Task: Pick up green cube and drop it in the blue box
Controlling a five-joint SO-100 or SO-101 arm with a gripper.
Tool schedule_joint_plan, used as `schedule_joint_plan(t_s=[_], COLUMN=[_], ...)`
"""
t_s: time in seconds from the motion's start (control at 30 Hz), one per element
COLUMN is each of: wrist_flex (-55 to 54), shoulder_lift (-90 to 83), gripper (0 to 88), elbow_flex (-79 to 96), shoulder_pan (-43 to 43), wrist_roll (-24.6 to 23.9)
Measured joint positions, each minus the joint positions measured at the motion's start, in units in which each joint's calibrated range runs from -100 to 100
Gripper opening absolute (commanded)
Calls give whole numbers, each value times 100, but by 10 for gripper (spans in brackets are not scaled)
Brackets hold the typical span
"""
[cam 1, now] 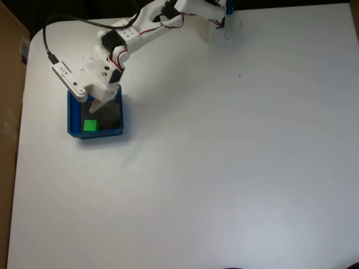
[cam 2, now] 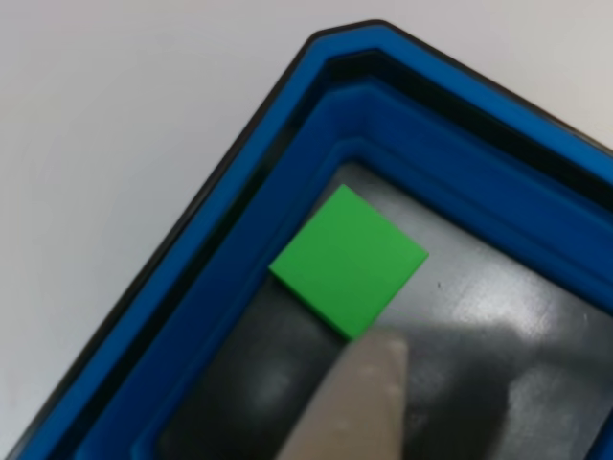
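The green cube (cam 1: 90,125) lies flat on the grey bottom of the blue box (cam 1: 72,115), near its lower-left corner in the fixed view. My gripper (cam 1: 93,104) hangs over the box's upper half, just above the cube and not touching it. The jaws are open with nothing between them. In the other view the green cube (cam 2: 348,260) rests free beside the blue box's inner wall (cam 2: 287,192). One pale fingertip (cam 2: 356,402) reaches in from the bottom edge, just short of the cube's near corner.
The box stands near the left edge of the white table (cam 1: 224,168). The arm (cam 1: 140,28) stretches in from its base at the top middle. A brown board (cam 1: 8,84) borders the table on the left.
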Motion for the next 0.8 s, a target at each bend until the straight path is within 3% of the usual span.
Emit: schedule_joint_plan(t_s=[0.2, 0.6, 0.8], wrist_flex=[8, 8, 8], shoulder_lift=[-682, -3546, -4952], gripper=[268, 265, 189], elbow_flex=[859, 4557, 5971], shoulder_pan=[71, 71, 57], wrist_roll=[0, 10, 10])
